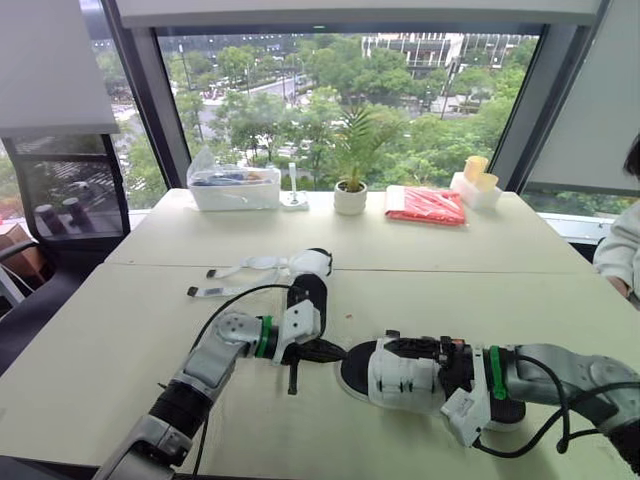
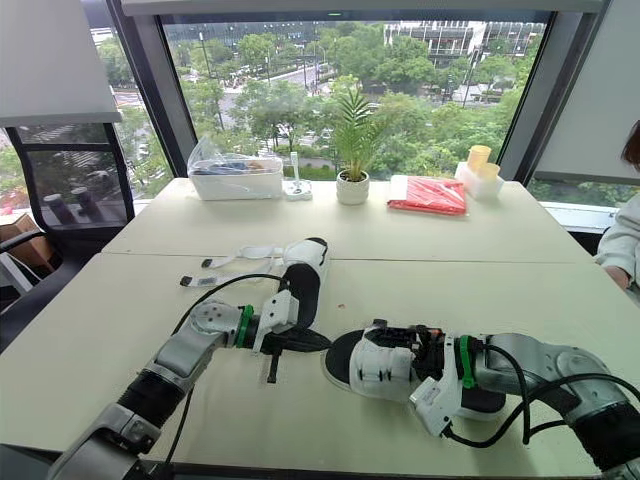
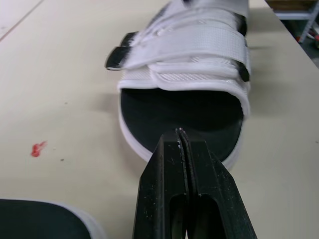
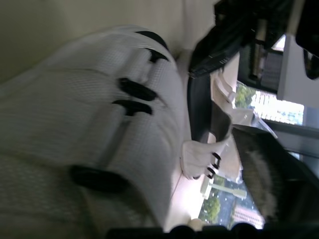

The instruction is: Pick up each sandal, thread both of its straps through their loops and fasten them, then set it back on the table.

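Two white-strapped sandals with black soles lie on the cream table (image 1: 120, 330). The near sandal (image 1: 400, 378) lies in front of me with its straps lying across its upper. My right gripper (image 1: 425, 350) rests over the sandal's far side, and its upper looms close in the right wrist view (image 4: 99, 114). My left gripper (image 1: 322, 351) is shut and empty. Its tip (image 3: 180, 133) points at this sandal's open toe (image 3: 184, 112), just short of the sole. The far sandal (image 1: 306, 285) lies behind the left gripper, its loose straps (image 1: 240, 270) trailing left on the table.
Along the window edge stand a clear plastic box (image 1: 233, 188), a small potted plant (image 1: 350, 198), a red packet (image 1: 427, 205) and yellow-topped containers (image 1: 476, 182). A person's sleeve (image 1: 622, 250) shows at the right edge. A black chair (image 1: 25, 262) stands left of the table.
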Tool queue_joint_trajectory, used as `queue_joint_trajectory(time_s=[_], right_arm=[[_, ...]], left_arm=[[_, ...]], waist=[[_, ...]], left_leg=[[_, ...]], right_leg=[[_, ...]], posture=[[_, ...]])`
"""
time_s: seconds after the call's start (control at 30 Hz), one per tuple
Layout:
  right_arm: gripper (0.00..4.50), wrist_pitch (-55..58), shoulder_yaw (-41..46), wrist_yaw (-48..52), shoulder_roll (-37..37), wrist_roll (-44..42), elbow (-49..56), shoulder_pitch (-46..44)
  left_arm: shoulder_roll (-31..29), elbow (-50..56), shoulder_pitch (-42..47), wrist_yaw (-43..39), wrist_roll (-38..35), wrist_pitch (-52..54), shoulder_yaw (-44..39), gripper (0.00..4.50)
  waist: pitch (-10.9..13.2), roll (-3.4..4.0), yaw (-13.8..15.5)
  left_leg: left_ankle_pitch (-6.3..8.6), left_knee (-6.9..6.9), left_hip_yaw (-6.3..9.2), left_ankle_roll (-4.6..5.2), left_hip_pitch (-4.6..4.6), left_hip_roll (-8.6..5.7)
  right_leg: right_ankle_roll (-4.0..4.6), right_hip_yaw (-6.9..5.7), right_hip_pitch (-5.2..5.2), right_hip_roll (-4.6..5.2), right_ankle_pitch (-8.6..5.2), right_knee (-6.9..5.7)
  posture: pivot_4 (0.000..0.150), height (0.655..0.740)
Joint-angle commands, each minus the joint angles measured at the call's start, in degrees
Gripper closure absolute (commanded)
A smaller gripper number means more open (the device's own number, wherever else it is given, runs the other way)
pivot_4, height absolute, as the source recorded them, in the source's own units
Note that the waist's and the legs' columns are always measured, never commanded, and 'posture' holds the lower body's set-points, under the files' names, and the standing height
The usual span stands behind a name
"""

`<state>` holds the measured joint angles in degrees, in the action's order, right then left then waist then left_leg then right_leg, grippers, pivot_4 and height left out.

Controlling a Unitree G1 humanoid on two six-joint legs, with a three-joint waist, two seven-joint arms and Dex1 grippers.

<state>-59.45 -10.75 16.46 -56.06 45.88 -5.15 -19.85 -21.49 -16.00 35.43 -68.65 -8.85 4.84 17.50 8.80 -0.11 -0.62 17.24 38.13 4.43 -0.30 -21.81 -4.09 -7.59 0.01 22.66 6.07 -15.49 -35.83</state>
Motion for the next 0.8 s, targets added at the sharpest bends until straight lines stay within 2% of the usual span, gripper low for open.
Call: queue_joint_trajectory(time_s=[0.03,0.1,0.13,0.27,0.33,0.47,0.53,0.63,0.8], right_arm=[[3.35,-2.25,-0.44,-3.1,0.13,1.88,-1.85,-2.08],[4.35,-2.6,-0.67,-4.21,0.08,2.42,-2.22,-2.54],[4.48,-2.54,-0.7,-4.65,0.12,2.46,-2.26,-2.68],[4.48,0.08,2.11,-6.79,0.21,1.22,-1.19,-2.53],[4.48,5.26,4.29,-5.95,0.21,-0.62,-1.91,-3.28],[4.48,28.54,10.22,2.08,3.96,-6.68,-3.31,-4.94],[4.48,41.68,12.86,5.27,6.84,-6.97,-2.78,-5.27],[4.48,56.53,12.94,6.65,9.39,-2.05,-3.61,-5.77],[4.48,70.28,7.25,2.54,14.71,4.24,-11.06,-12.33]], left_arm=[[-0.74,1.92,0.17,1.24,-1.13,0.46,-2.57,4.5],[-0.9,1.68,0.5,2.05,-1.3,0.67,-3.35,4.5],[-1.02,1.57,0.75,2.47,-1.36,0.81,-3.75,4.5],[-1.33,1.97,1.15,4.5,-1.03,1.22,-5.04,4.5],[-1.48,2.92,1.3,5.52,-1.22,1.93,-5.69,4.5],[-2.1,3.67,1.22,8.61,0.36,1.65,-6.35,4.5],[-2.2,4.18,1.2,9.83,0.46,2.11,-6.6,4.5],[-2.16,4.63,1.16,11.19,0.42,2.5,-6.61,4.5],[-2.65,3.87,1.23,11.08,1.37,1.37,-5.59,4.5]], waist=[[0.0,0.0,-0.03],[0.0,0.01,0.0],[0.0,0.01,0.05],[0.01,0.02,-0.02],[0.03,0.06,-0.02],[0.04,0.06,-0.03],[0.05,0.07,-0.01],[0.04,0.08,0.28],[0.06,0.15,-0.27]], left_leg=[[-0.01,0.0,-0.01,-0.02,-0.02,0.0],[-0.04,0.0,-0.02,-0.07,-0.02,0.0],[-0.05,0.0,-0.02,-0.09,-0.02,0.0],[-0.07,0.0,-0.01,-0.1,-0.02,0.0],[-0.07,0.0,-0.01,-0.1,-0.03,0.0],[-0.07,0.02,-0.02,-0.1,-0.06,0.01],[-0.08,0.03,-0.02,-0.1,-0.06,0.02],[-0.08,0.03,0.04,-0.1,-0.12,0.02],[-0.14,0.08,0.01,-0.2,-0.6,-0.01]], right_leg=[[0.0,0.01,0.05,0.0,0.0,-0.05],[0.03,0.05,0.1,0.0,-0.01,-0.16],[0.04,0.05,0.1,0.0,-0.02,-0.18],[0.05,0.05,0.1,-0.01,-0.03,-0.19],[0.05,0.06,0.11,-0.01,-0.03,-0.19],[0.06,0.07,0.11,-0.01,-0.03,-0.2],[0.07,0.07,0.11,-0.02,-0.02,-0.21],[0.07,0.07,0.13,-0.02,-0.02,-0.23],[0.07,0.09,0.71,-0.01,-0.01,-0.33]], posture=[[0.15,0.7374],[0.15,0.7374],[0.15,0.7374],[0.15,0.7374],[0.15,0.7374],[0.15,0.7374],[0.15,0.7374],[0.15,0.7374],[0.15,0.7374]])
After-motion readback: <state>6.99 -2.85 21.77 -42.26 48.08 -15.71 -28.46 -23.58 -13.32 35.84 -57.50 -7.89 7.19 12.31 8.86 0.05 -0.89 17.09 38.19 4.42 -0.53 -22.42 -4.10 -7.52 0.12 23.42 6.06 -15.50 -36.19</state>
